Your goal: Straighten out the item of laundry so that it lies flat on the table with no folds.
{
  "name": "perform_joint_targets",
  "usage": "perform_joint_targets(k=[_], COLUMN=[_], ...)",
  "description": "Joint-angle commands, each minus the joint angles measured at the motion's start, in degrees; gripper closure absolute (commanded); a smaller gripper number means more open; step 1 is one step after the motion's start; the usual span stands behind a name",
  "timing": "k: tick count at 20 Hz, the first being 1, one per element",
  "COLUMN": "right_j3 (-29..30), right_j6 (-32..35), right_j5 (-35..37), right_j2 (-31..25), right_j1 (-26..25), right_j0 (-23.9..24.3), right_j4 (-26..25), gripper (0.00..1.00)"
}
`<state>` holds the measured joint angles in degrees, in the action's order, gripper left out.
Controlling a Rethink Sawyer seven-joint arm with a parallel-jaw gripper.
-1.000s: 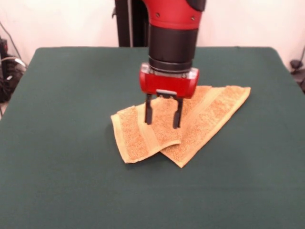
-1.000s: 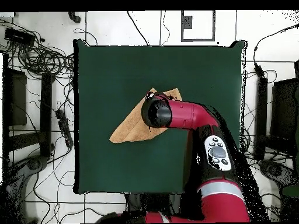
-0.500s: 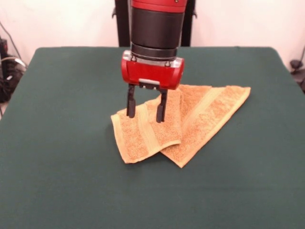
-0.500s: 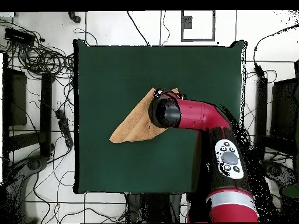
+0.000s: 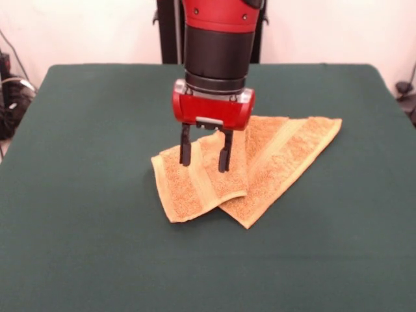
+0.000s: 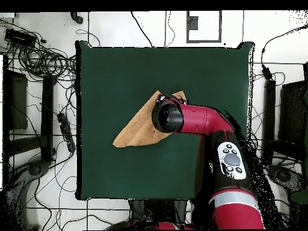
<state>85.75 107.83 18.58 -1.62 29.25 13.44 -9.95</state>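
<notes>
Robotics lab. Shown by: green felt table (image 6: 108,72) on a tiled floor (image 6: 156,27), loose cables (image 6: 42,60) and black equipment racks (image 6: 15,99) on both sides, plain white wall (image 5: 91,29) behind.

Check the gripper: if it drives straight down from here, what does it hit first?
Most likely the folded-over flap of the towel. The gripper points straight down with its jaws open just above that upper layer; the table lies under the cloth. How much gap remains is unclear.
</notes>
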Motion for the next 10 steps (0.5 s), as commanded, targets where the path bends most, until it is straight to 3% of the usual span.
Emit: perform_joint_targets(k=[1, 10], right_j3=[0.70, 1.94], right_j6=[2.36, 3.01], right_j5=[0.01, -3.70], right_j2=[-4.82, -3.81], right_j1=[-8.05, -7.79], right_j0=[-0.38, 0.15], right_j4=[-1.90, -3.08], gripper=[0.00, 0.00])
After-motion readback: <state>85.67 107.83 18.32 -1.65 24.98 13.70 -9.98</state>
